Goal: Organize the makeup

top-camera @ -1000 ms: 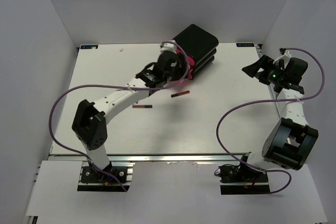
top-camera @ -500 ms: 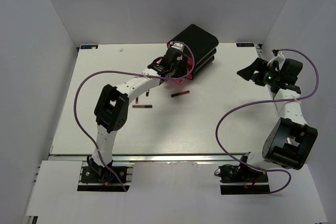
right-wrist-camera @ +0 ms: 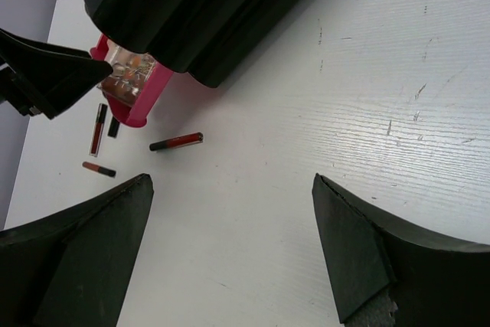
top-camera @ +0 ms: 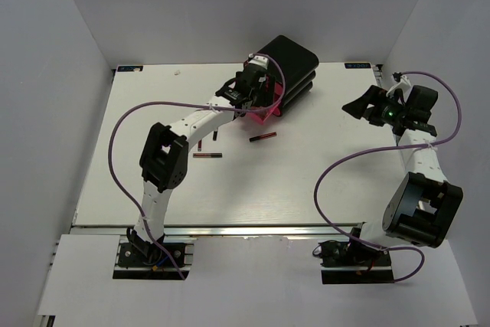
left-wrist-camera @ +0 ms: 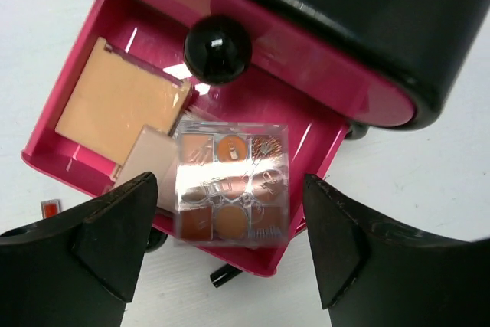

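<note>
The black box [top-camera: 289,67] stands at the back with its bottom pink drawer [left-wrist-camera: 325,139] pulled out. In the drawer lie a flat beige palette [left-wrist-camera: 115,101], a small beige piece [left-wrist-camera: 145,160] and a clear palette of brown shades [left-wrist-camera: 230,185] on top near the front rim. My left gripper [left-wrist-camera: 228,216] is open above the drawer, touching nothing; it shows in the top view [top-camera: 249,97] too. A red stick [top-camera: 262,137] and a dark-red stick [top-camera: 207,155] lie on the table. My right gripper [top-camera: 358,105] is open and empty at the right.
A short dark stick [top-camera: 215,136] lies near the left arm's forearm. The right wrist view shows two more sticks [right-wrist-camera: 98,128] beside the drawer's front. The black knob [left-wrist-camera: 217,49] of the drawer above sticks out over the open drawer. Grey walls surround the table.
My left arm has stretched out and its gripper has moved down toward the box, over the open drawer. My right gripper has shifted slightly left.
</note>
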Robot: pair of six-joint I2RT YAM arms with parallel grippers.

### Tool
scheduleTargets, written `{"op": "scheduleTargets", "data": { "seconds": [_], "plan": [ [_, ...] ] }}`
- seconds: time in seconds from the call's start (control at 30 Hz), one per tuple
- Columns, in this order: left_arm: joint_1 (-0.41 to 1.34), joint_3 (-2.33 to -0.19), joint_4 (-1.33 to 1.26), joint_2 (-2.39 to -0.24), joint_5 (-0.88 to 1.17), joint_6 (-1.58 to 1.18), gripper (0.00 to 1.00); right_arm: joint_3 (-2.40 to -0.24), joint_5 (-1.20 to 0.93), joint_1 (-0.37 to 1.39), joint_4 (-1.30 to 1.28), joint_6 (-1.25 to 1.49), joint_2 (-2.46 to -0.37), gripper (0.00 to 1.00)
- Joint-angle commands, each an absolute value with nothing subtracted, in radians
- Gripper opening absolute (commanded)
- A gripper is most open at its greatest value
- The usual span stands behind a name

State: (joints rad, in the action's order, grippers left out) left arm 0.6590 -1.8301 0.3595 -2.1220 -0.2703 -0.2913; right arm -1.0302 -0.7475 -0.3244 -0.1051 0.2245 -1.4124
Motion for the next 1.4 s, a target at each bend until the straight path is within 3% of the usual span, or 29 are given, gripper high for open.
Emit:
{"op": "scheduleTargets", "data": {
  "seconds": [0.0, 0.17, 0.23, 0.27, 0.3, 0.33, 0.37, 0.4, 0.43, 0.5, 0.6, 0.63, 0.73, 1.1, 1.13, 1.2, 1.27, 1.37],
  "plan": [
    [0.658, -1.881, 0.345, -2.117, -0.288, -0.270, 0.87, -1.025, -0.769, -0.314, -0.098, 0.209, -1.379, 0.89],
    [0.658, -1.913, 0.354, -2.129, -0.288, -0.262, 0.92, -1.026, -0.769, -0.310, -0.103, 0.206, -1.378, 0.89],
    [0.658, -1.924, 0.364, -2.122, -0.296, -0.271, 0.92, -1.028, -0.770, -0.308, -0.107, 0.203, -1.374, 0.89],
    [0.658, -1.922, 0.373, -2.114, -0.302, -0.281, 0.86, -1.028, -0.772, -0.308, -0.109, 0.198, -1.373, 0.89],
    [0.657, -1.921, 0.379, -2.103, -0.313, -0.293, 0.77, -1.029, -0.781, -0.307, -0.110, 0.184, -1.373, 0.89],
    [0.655, -1.899, 0.380, -2.068, -0.330, -0.328, 0.62, -1.031, -0.790, -0.307, -0.113, 0.175, -1.371, 0.89],
    [0.649, -1.878, 0.382, -2.045, -0.337, -0.353, 0.22, -1.031, -0.808, -0.307, -0.118, 0.160, -1.370, 0.89],
    [0.643, -1.850, 0.383, -2.017, -0.344, -0.424, 0.05, -1.031, -0.849, -0.307, -0.121, 0.146, -1.370, 0.89],
    [0.632, -1.785, 0.388, -1.966, -0.338, -0.474, 0.00, -1.031, -0.871, -0.305, -0.123, 0.111, -1.370, 0.89],
    [0.588, -1.699, 0.390, -1.909, -0.302, -0.631, 0.00, -1.032, -0.899, -0.287, -0.135, 0.075, -1.367, 0.83],
    [0.513, -1.496, 0.361, -1.797, -0.220, -0.847, 0.00, -1.057, -0.859, -0.236, -0.196, -0.042, -1.367, 0.57],
    [0.496, -1.446, 0.342, -1.774, -0.201, -0.892, 0.00, -1.058, -0.850, -0.224, -0.205, -0.066, -1.365, 0.43],
    [0.446, -1.333, 0.304, -1.723, -0.149, -0.988, 0.00, -1.054, -0.825, -0.187, -0.206, -0.100, -1.358, 0.28],
    [0.417, -1.667, 0.410, -2.067, 0.046, -0.969, 0.05, -1.065, -0.799, -0.161, -0.204, -0.089, -1.365, 0.32],
    [0.417, -1.686, 0.410, -2.085, 0.051, -0.974, 0.08, -1.065, -0.798, -0.163, -0.212, -0.092, -1.365, 0.32],
    [0.414, -1.729, 0.391, -2.117, 0.063, -0.986, 0.31, -1.058, -0.798, -0.163, -0.218, -0.100, -1.361, 0.32],
    [0.414, -1.756, 0.385, -2.135, 0.071, -0.989, 0.62, -1.051, -0.796, -0.161, -0.221, -0.101, -1.358, 0.32],
    [0.414, -1.799, 0.374, -2.158, 0.083, -0.983, 0.68, -1.045, -0.795, -0.163, -0.219, -0.101, -1.356, 0.32]
  ]
}}
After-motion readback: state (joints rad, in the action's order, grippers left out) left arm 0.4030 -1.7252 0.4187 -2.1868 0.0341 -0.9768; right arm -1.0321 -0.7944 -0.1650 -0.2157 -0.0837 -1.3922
